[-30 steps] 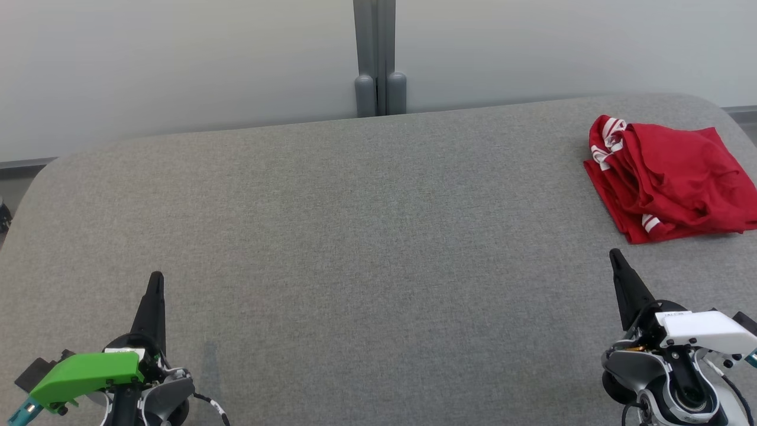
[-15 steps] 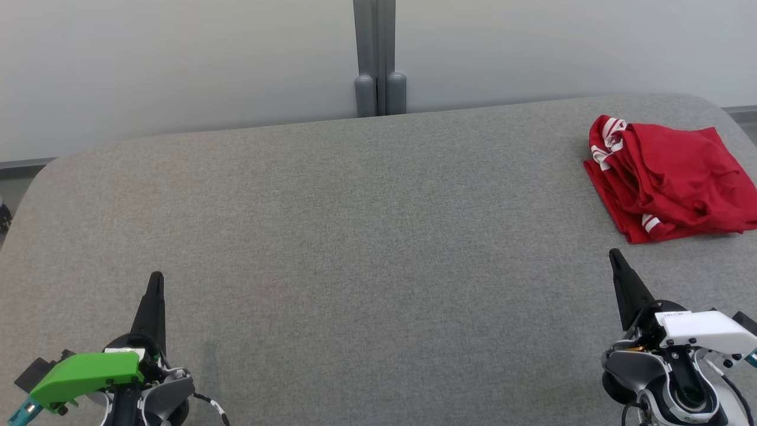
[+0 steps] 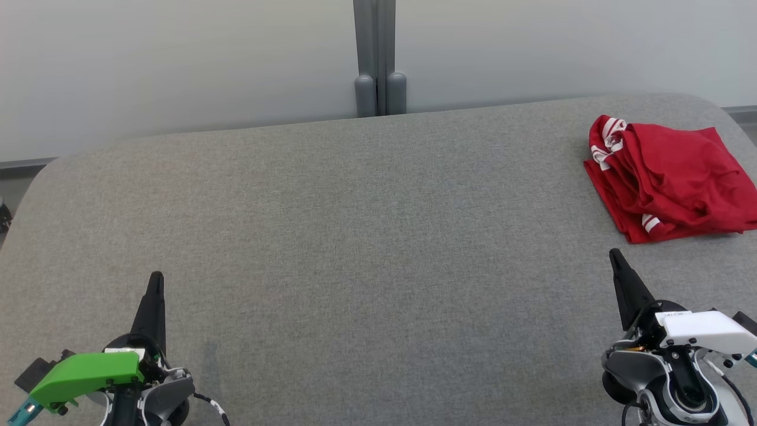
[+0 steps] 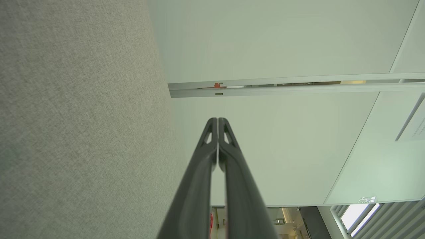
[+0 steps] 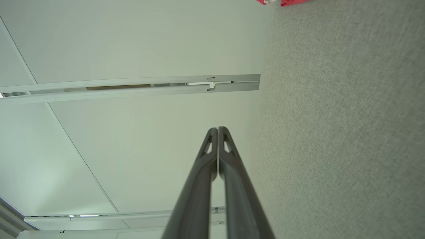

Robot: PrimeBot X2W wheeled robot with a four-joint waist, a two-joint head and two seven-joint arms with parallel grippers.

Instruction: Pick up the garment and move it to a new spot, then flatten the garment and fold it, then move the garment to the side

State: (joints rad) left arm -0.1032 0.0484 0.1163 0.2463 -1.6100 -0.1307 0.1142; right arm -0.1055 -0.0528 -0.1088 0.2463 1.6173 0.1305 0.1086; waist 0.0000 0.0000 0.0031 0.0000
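Left hand point(image 3: 155, 277) and right hand point(image 3: 614, 254) closed, empty; garment point(image 3: 674, 177) (red, white-striped trim) bunched on table point(image 3: 355, 236).

This looks like an office floor fitted out as a robot test room. The walls point(image 3: 177, 59) are plain, pale partition panels, joined by a grey post point(image 3: 378, 53) and, higher up, by metal rails point(image 4: 282, 88). A slatted window blind point(image 4: 395, 217) and a printed notice point(image 4: 415, 124) on one panel suit an office too. The big table point(image 3: 355, 236), rounded at its corners and covered in grey felt, has a robot's left gripper point(image 3: 156, 277) and right gripper point(image 3: 613, 254) at its near edge.
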